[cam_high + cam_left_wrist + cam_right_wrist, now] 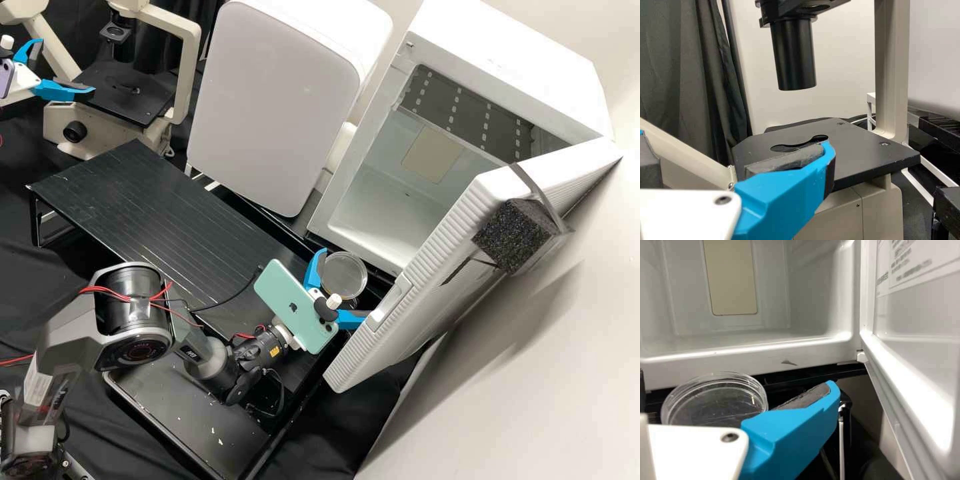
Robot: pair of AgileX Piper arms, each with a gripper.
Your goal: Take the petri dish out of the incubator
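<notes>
The incubator (520,60) stands with its door (460,227) swung open; on the back wall inside is a beige panel (432,155). The clear petri dish (344,275) is outside, just in front of the opening. The right gripper (349,283) is at the dish, fingers spread, with the dish between them; whether they touch it, I cannot tell. The left gripper (67,65) is at the microscope (187,73), fingers spread too, holding nothing. Beside the incubator is a white box (273,100), closed.

The high view shows a black foam block (513,233) on the door's outer face; the right wrist view shows a printed label (905,262) on its inner face. The left wrist view shows a cutout (800,144) in the microscope's black stage (865,155).
</notes>
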